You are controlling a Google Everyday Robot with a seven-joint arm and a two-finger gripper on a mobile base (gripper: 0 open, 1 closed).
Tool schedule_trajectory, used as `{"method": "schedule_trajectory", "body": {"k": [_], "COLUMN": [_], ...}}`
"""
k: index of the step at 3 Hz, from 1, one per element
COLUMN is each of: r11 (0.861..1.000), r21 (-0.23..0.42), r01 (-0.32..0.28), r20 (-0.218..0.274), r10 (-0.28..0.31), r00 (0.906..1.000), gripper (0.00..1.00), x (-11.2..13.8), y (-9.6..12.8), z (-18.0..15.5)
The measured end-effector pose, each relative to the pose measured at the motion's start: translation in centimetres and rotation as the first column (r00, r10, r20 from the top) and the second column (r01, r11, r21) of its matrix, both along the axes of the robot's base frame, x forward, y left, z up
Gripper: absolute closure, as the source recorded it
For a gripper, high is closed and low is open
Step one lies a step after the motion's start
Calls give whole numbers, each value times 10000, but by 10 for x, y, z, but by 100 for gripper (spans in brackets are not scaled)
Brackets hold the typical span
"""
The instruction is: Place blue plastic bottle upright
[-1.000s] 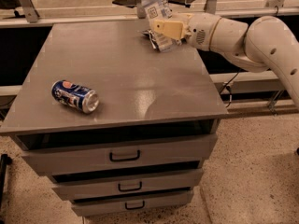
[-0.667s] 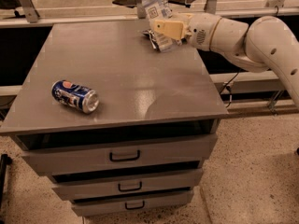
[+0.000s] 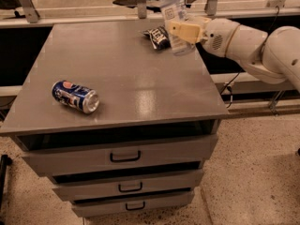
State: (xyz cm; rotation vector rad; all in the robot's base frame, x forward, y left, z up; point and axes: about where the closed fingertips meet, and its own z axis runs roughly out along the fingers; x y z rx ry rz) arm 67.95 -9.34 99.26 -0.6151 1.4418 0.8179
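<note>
So the gripper (image 3: 183, 30) is clenched on the blue plastic bottle (image 3: 172, 6), holding it nearly upright, cap up, at the cabinet's (image 3: 140, 83) far right corner. A snack bag (image 3: 156, 35) sits on the cabinet's back edge, and a soda can (image 3: 75, 96) lies on its front left.

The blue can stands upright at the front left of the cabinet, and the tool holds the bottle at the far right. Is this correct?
No. The camera view shows the can lying on its side; the tool holds the bottle at the far right.
</note>
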Motion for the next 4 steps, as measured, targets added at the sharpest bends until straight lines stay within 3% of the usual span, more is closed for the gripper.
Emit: {"method": "schedule_trajectory", "body": {"k": [1,3,4], "r11": [9978,9830,9811], "r21": [567,1835,1880], "r01": [329,-43,-451], "r20": [73,772,1115], "r10": [-334,-101,243], "r00": [9994,9970,9935], "gripper": [100,100,100], "x": [-11,-8,-6], "y": [-28,-29,-30], "z": [-7,-22,-34]}}
